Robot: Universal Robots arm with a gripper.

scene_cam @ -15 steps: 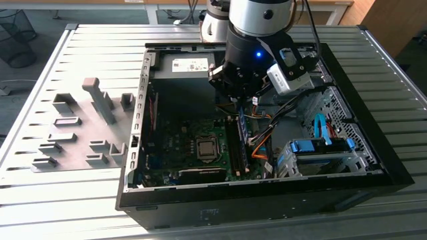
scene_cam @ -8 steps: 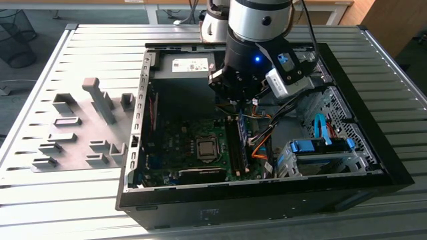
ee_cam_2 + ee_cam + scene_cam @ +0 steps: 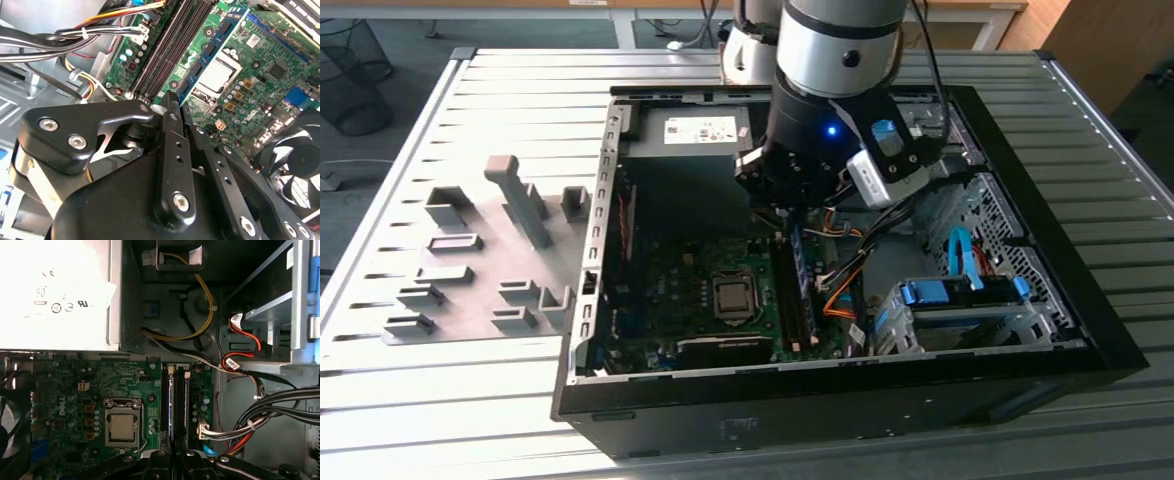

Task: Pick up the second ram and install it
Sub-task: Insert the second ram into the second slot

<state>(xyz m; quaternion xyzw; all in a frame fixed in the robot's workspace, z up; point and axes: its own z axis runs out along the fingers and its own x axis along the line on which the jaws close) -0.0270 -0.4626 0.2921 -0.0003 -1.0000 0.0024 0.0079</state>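
While the arm reaches down into the open computer case [image 3: 1067, 330], the gripper [image 3: 172, 107] hangs just above the black memory slots [image 3: 170, 47] on the green motherboard [image 3: 260, 75]. Its two dark fingers [image 3: 172, 150] stand close together with only a narrow gap between them; I cannot tell whether anything is pinched there. Directly below the fingertips, in the first wrist view, the second ram [image 3: 171, 405] stands on edge in the slots, a thin bluish strip running away from the gripper. Beside the slots lies the silver processor socket [image 3: 121, 426]. On the slots' other side run bundled cables [image 3: 270, 415].
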